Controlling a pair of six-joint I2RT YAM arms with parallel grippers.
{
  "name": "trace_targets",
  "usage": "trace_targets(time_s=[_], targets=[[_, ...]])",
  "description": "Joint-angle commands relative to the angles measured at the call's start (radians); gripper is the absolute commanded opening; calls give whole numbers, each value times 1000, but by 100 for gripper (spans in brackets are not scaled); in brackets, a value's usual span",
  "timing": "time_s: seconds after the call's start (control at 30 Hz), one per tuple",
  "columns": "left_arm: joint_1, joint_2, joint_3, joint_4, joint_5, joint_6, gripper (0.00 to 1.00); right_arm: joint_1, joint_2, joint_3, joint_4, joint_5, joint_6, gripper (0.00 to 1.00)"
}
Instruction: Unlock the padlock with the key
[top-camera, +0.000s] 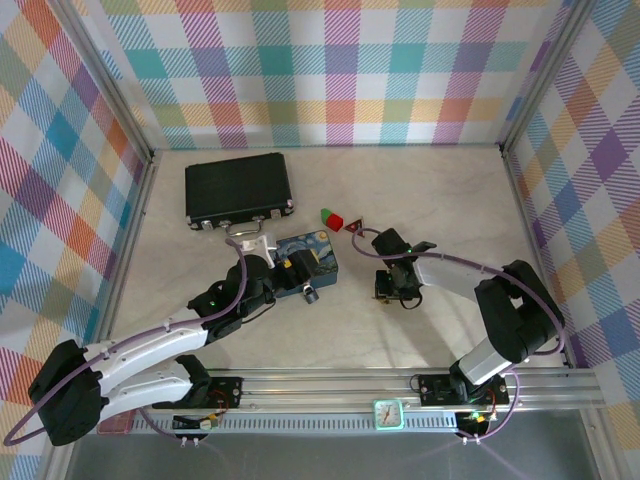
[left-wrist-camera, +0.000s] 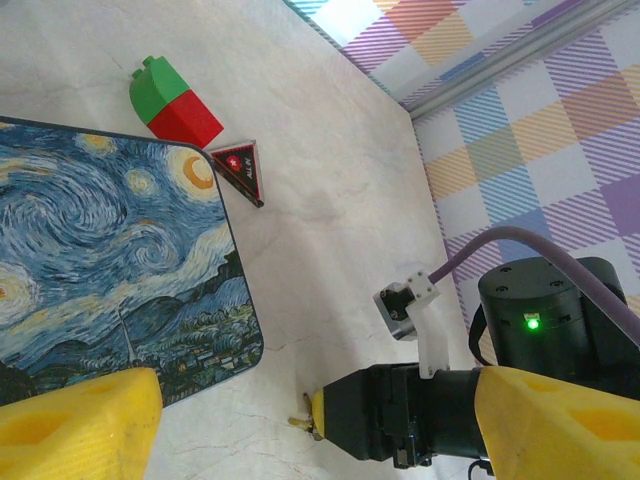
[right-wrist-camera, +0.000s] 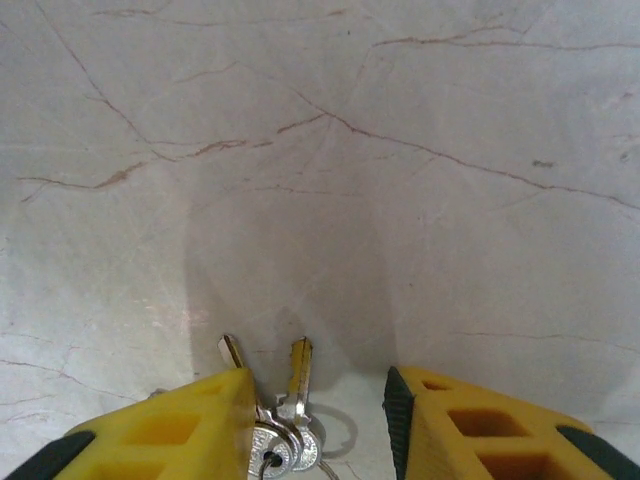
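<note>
The right jaws, hollow-celled yellow plastic with black pads, are spread low over the veined, marble-look surface. Between them lies the key, a thin brass sliver whose long axis and blade point to 12 o'clock. It shares a wire ring with a second blade at the 9 o'clock finger. The left jaws gape wide above the swirl-painted box. The top view adds the padlock, small, roundish dull metal at the box's 6 o'clock edge.
</note>
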Motion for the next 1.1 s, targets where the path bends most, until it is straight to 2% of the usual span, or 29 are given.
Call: trace_targets(time_s=[0.0, 0.33, 0.5, 0.7, 0.83, 0.9, 1.07], targets=[[11, -27, 13, -20, -18, 11, 82, 19, 5, -33, 5, -23, 44, 43], [15, -38, 2, -23, -29, 12, 82, 70, -41, -28, -31, -8, 88, 46], [16, -38, 2, -18, -25, 13, 82, 80, 19, -42, -24, 5, 108, 44], [19, -52, -1, -33, -27, 10, 82, 80, 117, -67, 36, -10, 144, 17], [19, -65, -5, -38, -34, 11, 82, 80, 120, -76, 73, -21, 150, 5], [20, -65, -5, -32, -30, 11, 82, 80, 106, -78, 82, -20, 152, 0], [20, -36, 7, 11, 38, 39, 82, 71, 4, -72, 110, -45, 130, 0]])
